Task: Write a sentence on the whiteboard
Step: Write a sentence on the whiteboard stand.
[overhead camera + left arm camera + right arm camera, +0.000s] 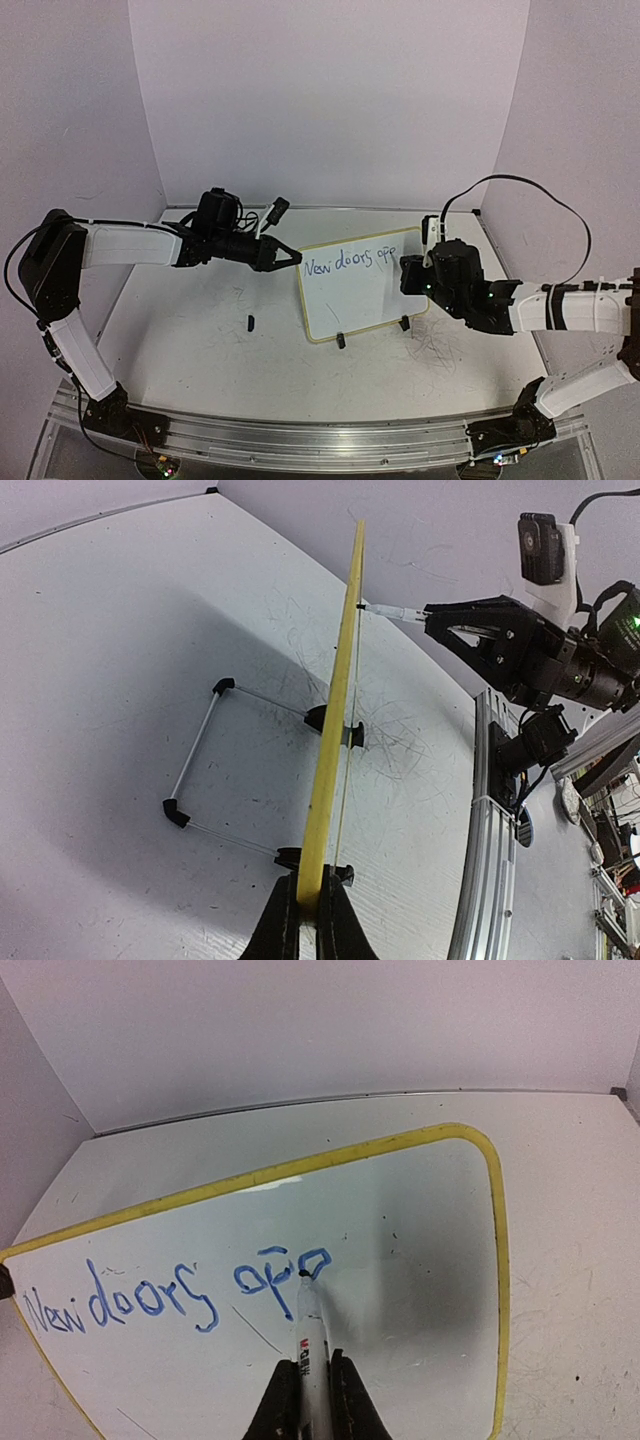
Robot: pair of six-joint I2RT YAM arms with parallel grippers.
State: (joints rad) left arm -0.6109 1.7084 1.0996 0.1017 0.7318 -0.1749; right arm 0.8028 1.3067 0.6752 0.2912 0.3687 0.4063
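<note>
The whiteboard [365, 300] stands tilted on its two black feet at mid-table, its frame looking yellow in the wrist views. The sentence [350, 262] in blue reads "New doors op" plus one half-drawn letter [330, 1260]. My left gripper [290, 258] is shut on the board's upper left edge; in its own view the frame [335, 710] runs edge-on between the jaws [310, 905]. My right gripper [415, 272] is shut on a white marker [312, 1345], whose tip touches the board at the last letter. The marker [395, 611] meets the board's face there.
A small black cap [250, 322] lies on the table left of the board. Grey scribble marks [435, 350] cover the table at front right. A wire stand [200, 770] props the board from behind. White walls close in on three sides; a metal rail [320, 430] runs along the near edge.
</note>
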